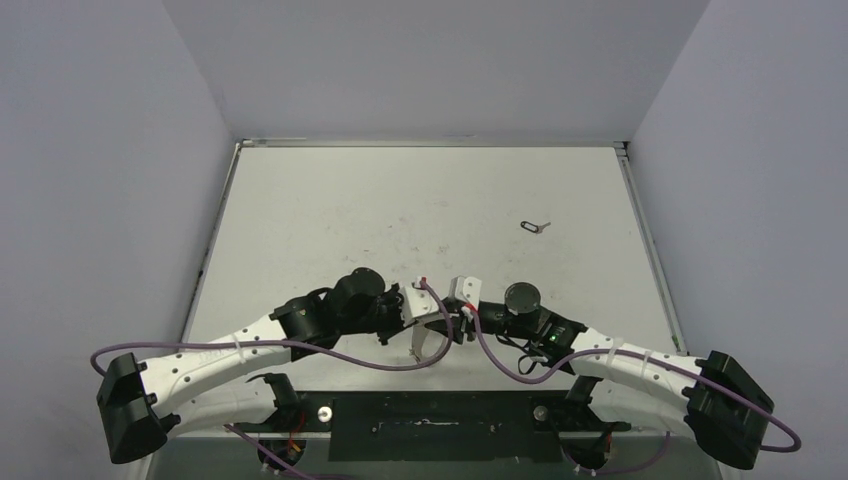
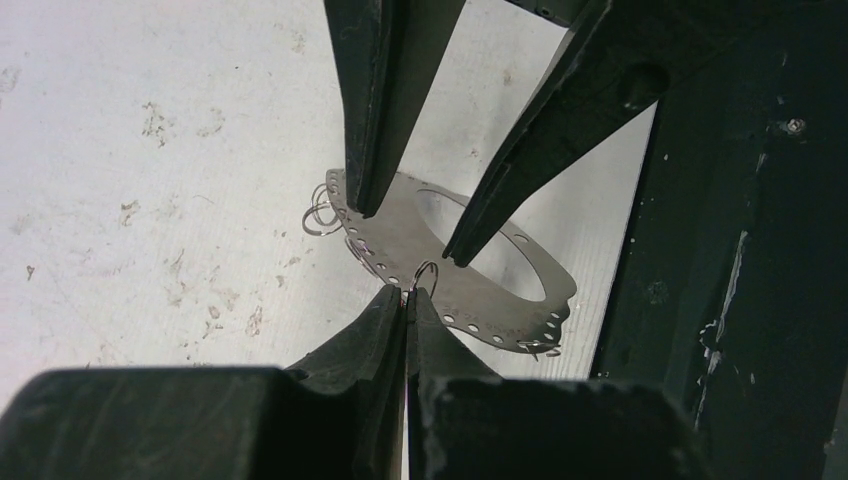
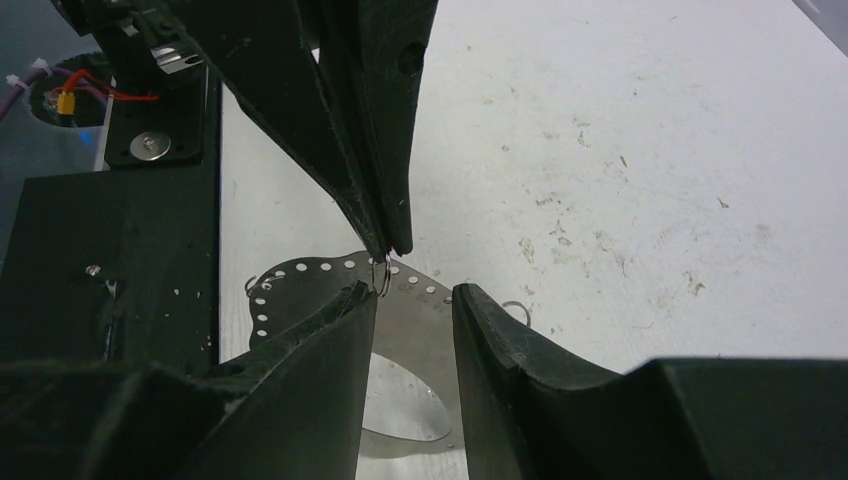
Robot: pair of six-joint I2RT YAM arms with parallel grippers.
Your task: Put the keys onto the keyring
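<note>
Your arms bent inward, meeting near the table's (image 1: 400, 200) front edge, left claw (image 2: 407, 297) pinching a small ring (image 2: 425, 270) on the keyring (image 2: 500, 310), right claw (image 3: 413, 292) spread over it, keys (image 1: 535, 226) lying well apart.

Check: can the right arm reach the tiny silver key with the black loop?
Likely yes: tiny silver key lies on bare table beyond it; its open fingers just straddle the silvery oval keyring.

White arms (image 1: 220, 358) with black joints (image 1: 355, 295), trailing purple cables (image 1: 330, 352)
</note>
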